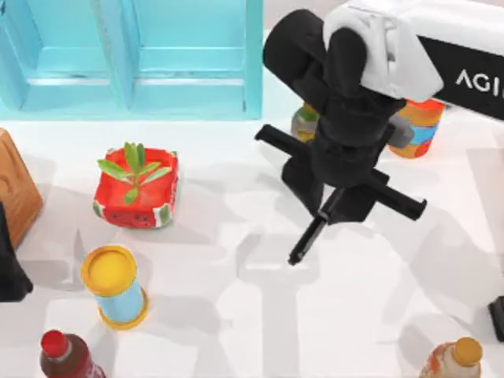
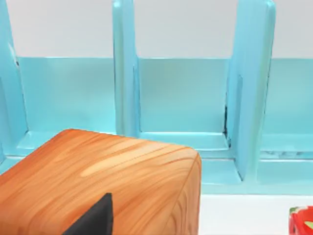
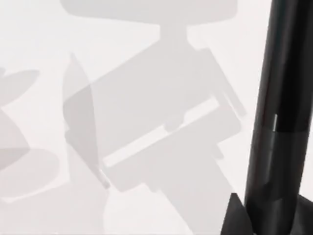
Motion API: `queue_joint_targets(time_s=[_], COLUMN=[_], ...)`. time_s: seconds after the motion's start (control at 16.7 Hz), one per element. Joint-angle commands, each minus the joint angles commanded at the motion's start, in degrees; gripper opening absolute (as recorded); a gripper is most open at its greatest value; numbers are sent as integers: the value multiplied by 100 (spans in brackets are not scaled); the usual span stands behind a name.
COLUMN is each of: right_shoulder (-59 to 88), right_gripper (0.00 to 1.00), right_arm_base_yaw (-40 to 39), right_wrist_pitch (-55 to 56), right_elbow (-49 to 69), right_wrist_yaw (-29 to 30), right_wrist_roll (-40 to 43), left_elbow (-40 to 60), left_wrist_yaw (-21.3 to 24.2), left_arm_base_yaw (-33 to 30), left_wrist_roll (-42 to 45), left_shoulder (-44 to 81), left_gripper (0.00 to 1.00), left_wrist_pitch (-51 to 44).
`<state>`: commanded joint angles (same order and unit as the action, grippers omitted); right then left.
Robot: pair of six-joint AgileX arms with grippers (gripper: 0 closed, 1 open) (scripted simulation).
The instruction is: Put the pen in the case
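The pen (image 1: 309,236) is a slim black stick that juts down and to the left out of my right gripper (image 1: 340,206), which is shut on its upper end. Gripper and pen hang above the white table right of centre, and their shadow falls on the table below. In the right wrist view the pen (image 3: 274,122) runs up the picture beside a dark fingertip (image 3: 234,218). The case (image 1: 142,79) is a turquoise box with upright dividers at the back left. The left wrist view faces its compartments (image 2: 181,98). My left gripper (image 1: 8,272) stays parked at the left edge.
A wooden block (image 1: 16,189) sits by the left arm. A watermelon-patterned planter (image 1: 135,193), a yellow-lidded can (image 1: 114,287) and a red-capped bottle (image 1: 63,354) stand at front left. An orange-capped bottle (image 1: 453,358) is at front right. Two containers (image 1: 417,126) stand behind the right arm.
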<state>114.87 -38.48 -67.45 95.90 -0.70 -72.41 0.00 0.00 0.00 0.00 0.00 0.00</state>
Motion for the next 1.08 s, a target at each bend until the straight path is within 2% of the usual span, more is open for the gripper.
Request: queue_joint_targets(time_s=[0.36, 0.54, 0.78, 1.08], right_shoulder=[36, -23, -195, -481], right_gripper=[0, 0, 0, 0], right_arm_base_yaw=[104, 421, 1531, 3571], right_wrist_pitch=[-107, -105, -113, -156], right_elbow=[17, 4, -9, -74], right_wrist_yaw=[-52, -37, 10, -9], right_wrist_roll=[39, 148, 430, 887], left_elbow=[0, 0, 0, 0], left_wrist_yaw=[0, 0, 0, 0], left_arm_base_yaw=[0, 0, 0, 0], left_wrist_roll=[0, 0, 0, 0], left_shoulder=[0, 0, 0, 0], left_gripper=[100, 100, 100, 100], left_wrist_pitch=[0, 0, 0, 0])
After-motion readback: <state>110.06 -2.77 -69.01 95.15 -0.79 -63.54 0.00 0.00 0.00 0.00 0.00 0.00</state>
